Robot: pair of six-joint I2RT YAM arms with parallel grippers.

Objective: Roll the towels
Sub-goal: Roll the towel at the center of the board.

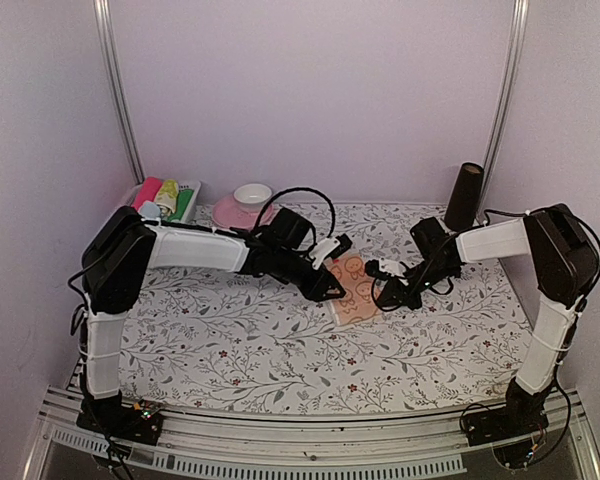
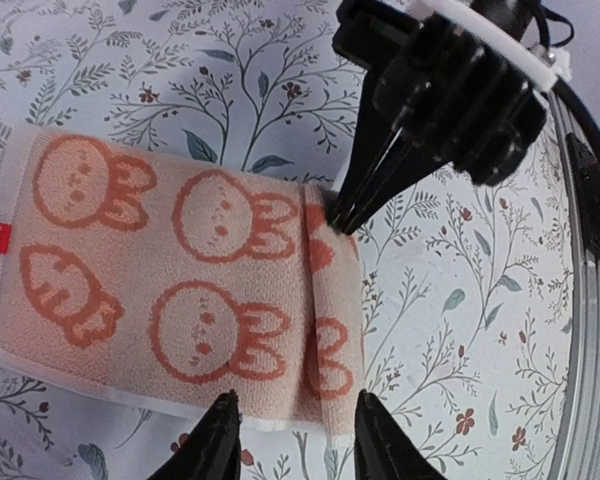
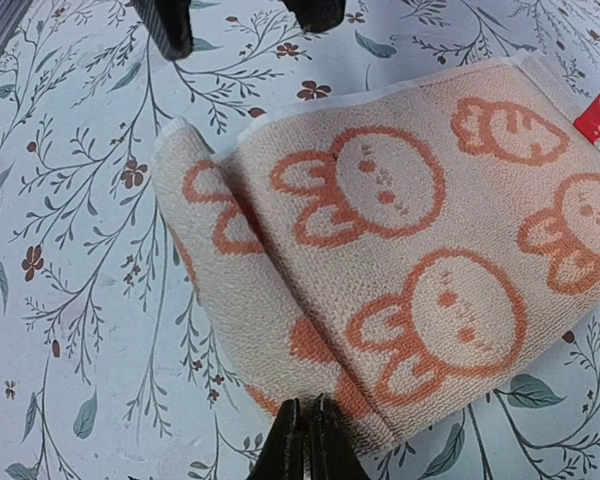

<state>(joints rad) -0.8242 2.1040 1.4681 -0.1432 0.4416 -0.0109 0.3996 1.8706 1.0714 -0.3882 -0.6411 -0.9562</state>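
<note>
Only the top view shows the peach towel at the middle of the table, long axis running near to far. The wrist views show one short end rolled over, the right claw pinched closed at the roll's edge, and the left claw half-spread astride it, gripping nothing.

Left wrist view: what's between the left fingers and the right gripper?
The folded-over end of the peach towel fills that stretch, left fingers at one edge, the shut right gripper at the other. Right wrist view agrees.
</note>
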